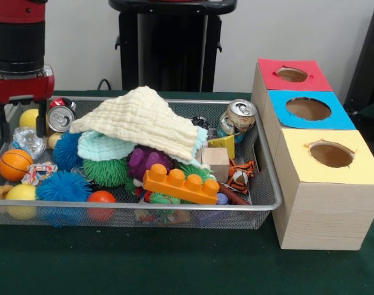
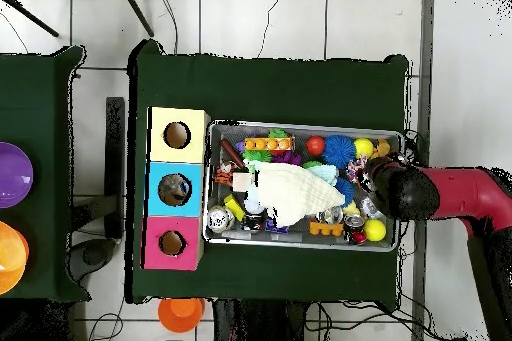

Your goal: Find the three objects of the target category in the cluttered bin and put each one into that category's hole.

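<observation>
The cluttered bin (image 1: 174, 208) stands full on the green table, and the step in hand is the search and first pick: nothing in either view shows a bottle lifted or posted. Along the bin's near rim lie a blue spiky ball (image 1: 62, 187), a red ball (image 1: 101, 198) and an orange toy brick (image 1: 180, 184), none of them wanted. Further in, at the bin's end away from the boxes, one crumpled see-through bottle (image 1: 28, 142) lies just beyond an orange basketball (image 1: 15, 164). It is the only one of the three objects that can be made out. A cream cloth (image 1: 140, 120) is heaped over the bin's middle and, as a judgement, may be covering the other two. At the bin's far rim a drink can (image 1: 59, 118) lies near the bottle, and a second can (image 1: 239, 117) leans at the end beside the boxes. Both are to be left alone. The gripper (image 1: 22, 126) hangs over that same bottle end with its fingers spread apart and nothing between them. Its tips appear to stop just above the bottle, though the front view is too crowded there to rule out contact. The red-surrounded hole (image 1: 292, 74) tops the furthest box, beyond the bin's opposite end, behind the blue and yellow ones. The next move calls for a short descent astride the bottle, a gentle close on its thin walls without catching the can, then a lift clear of the rim and a carry the full length of the bin.
</observation>
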Controlling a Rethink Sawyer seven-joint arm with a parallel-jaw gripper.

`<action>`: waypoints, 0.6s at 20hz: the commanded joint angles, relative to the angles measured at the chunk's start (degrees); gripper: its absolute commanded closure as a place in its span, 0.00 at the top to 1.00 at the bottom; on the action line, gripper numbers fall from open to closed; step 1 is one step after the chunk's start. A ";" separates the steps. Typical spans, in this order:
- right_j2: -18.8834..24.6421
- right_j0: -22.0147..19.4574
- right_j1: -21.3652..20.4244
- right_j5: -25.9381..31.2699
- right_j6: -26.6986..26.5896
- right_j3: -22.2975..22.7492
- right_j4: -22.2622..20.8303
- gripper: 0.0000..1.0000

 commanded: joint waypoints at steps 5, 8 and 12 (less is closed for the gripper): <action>-6.53 2.88 2.39 12.14 -12.12 -3.58 -3.71 1.00; -6.38 2.46 2.83 12.02 -12.28 -2.79 -2.91 1.00; -5.92 1.42 3.32 11.37 -12.91 -1.90 -2.37 1.00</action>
